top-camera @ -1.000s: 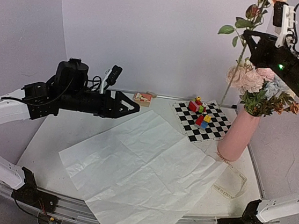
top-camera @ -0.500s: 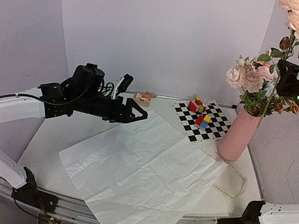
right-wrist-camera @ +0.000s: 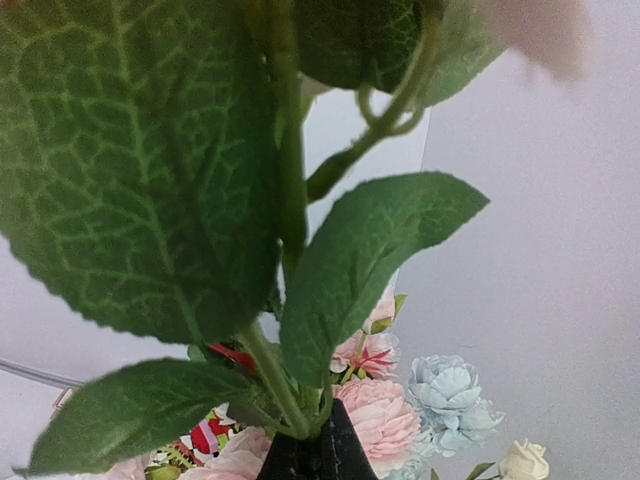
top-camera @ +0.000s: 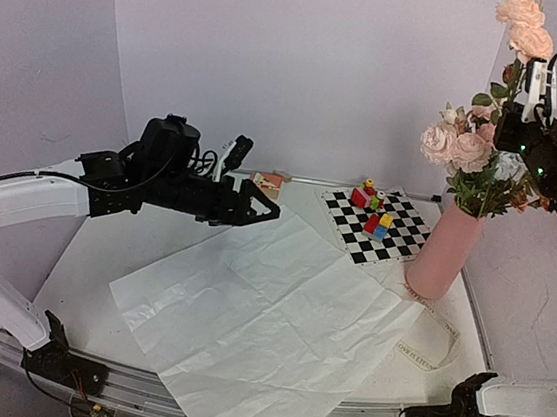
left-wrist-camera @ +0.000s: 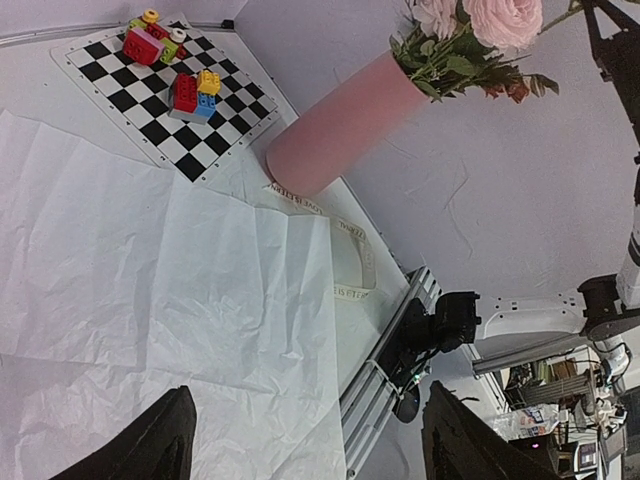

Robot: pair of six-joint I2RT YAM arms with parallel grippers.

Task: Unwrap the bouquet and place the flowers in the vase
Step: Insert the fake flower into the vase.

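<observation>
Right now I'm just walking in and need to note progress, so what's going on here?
The right gripper, jaws shut on a peach rose stem, holds it high above the pink vase. Several flowers stand in the vase. The left gripper hangs open and empty over the white paper sheet, which lies spread flat on the table.

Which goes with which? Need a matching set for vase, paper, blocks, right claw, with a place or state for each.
1 vase
2 paper
3 blocks
4 right claw

A on the checkerboard
B shut on a flower
C spread open on the table
D upright at the table's right edge, blooms inside

Pairs: 1-D, 2-C, 3-A, 4-B
</observation>
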